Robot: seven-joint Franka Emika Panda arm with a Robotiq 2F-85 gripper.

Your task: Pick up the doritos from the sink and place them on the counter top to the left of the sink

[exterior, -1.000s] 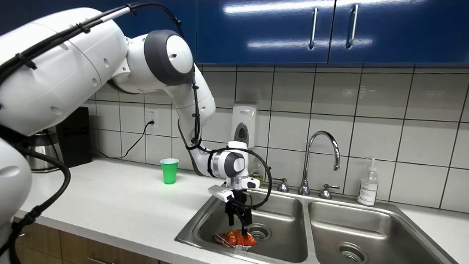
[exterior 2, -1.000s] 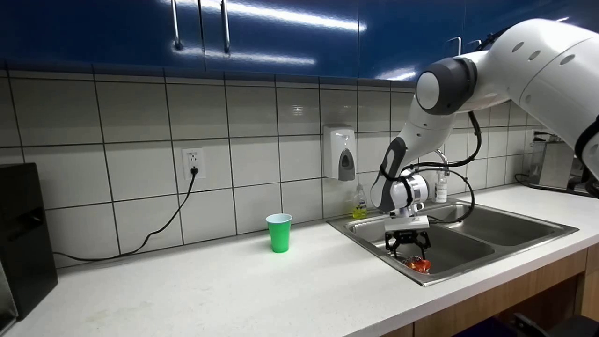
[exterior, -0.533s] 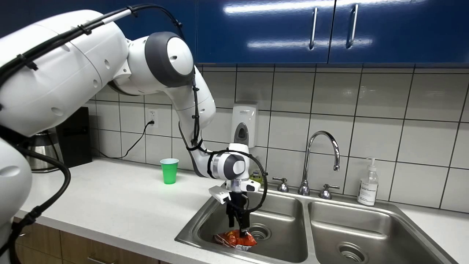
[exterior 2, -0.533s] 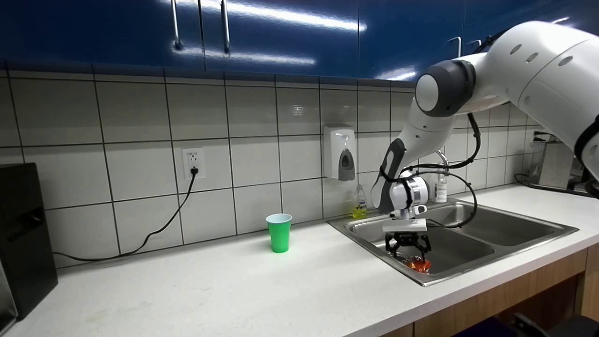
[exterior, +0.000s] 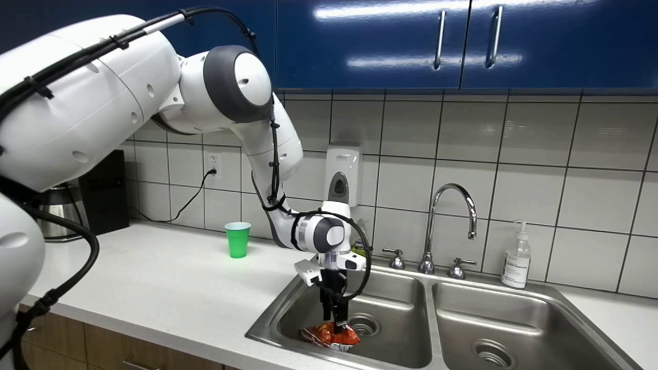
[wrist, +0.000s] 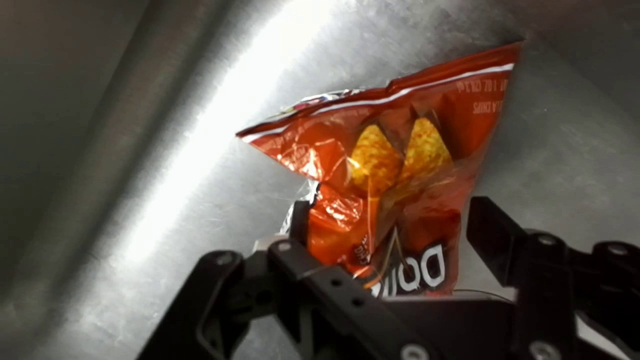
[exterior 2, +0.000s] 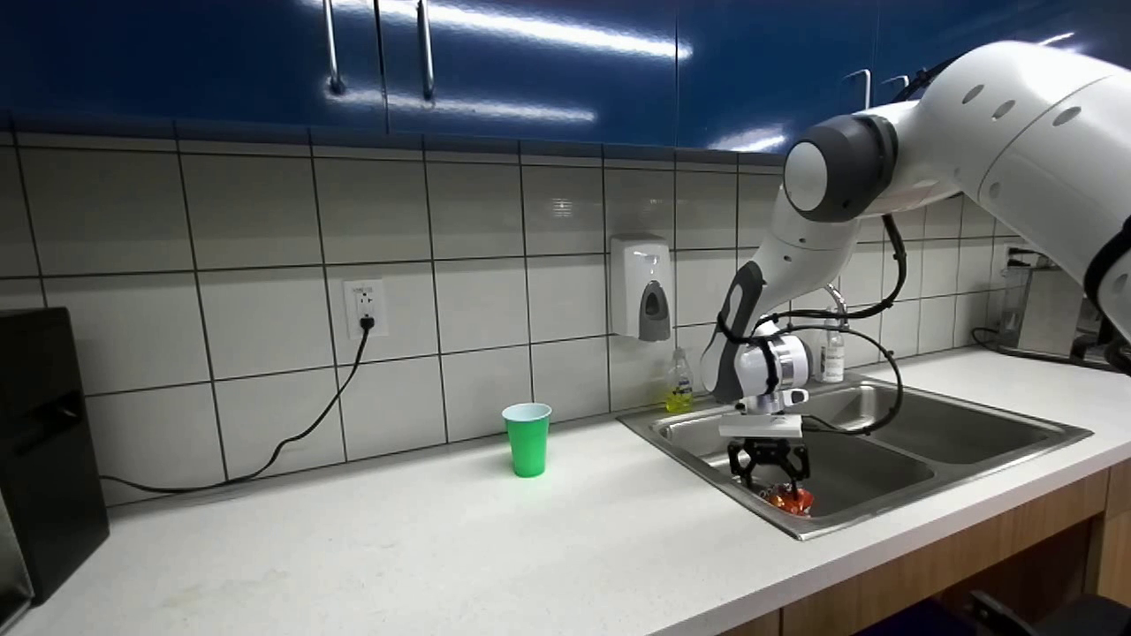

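Observation:
The doritos, a crinkly red-orange bag point(exterior: 329, 336), lie on the floor of the near-cup basin of the steel sink point(exterior: 435, 329). They also show in an exterior view point(exterior 2: 793, 501) and fill the middle of the wrist view point(wrist: 400, 165). My gripper point(exterior: 334, 322) points down into that basin at the bag, also in an exterior view point(exterior 2: 770, 486). In the wrist view its fingers point(wrist: 390, 225) stand apart with the bag between them. The left finger touches the bag's edge; a gap shows at the right finger. The counter top point(exterior: 180, 298) adjoins the sink, also in an exterior view point(exterior 2: 424, 556).
A green cup point(exterior: 238, 240) stands on the counter, seen too in an exterior view point(exterior 2: 527, 442). Behind the sink are the chrome faucet point(exterior: 432, 221), a pump bottle point(exterior: 516, 262) and a yellow soap bottle point(exterior 2: 679, 386). The sink's raised rim point(exterior 2: 707, 473) borders the basin.
My gripper has moved down slightly and its wrist has tilted a little. Its fingers have come somewhat closer together around the bag. The bag has not visibly moved.

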